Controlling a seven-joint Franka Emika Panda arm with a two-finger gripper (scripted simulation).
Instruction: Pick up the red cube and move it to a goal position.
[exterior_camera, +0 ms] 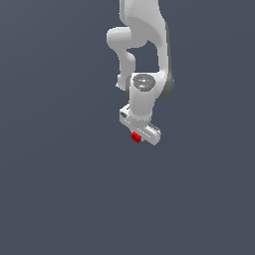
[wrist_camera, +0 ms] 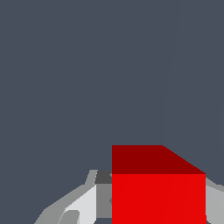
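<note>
At the exterior view's centre, the white gripper pinches the red cube; carrying appears underway, and next comes steady travel to the unmarked goal.

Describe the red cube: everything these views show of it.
The red cube is a small, plain-faced block of bright, even red, with no markings; its material cannot be told from the render. In the wrist view two faces show, one bright and one darker. It sits between the fingers of the white end effector, which flank it on both sides and appear to clamp it. In the exterior view only a small red part shows at the end effector's underside, far smaller than the end effector. Nothing else appears to touch it.
</note>
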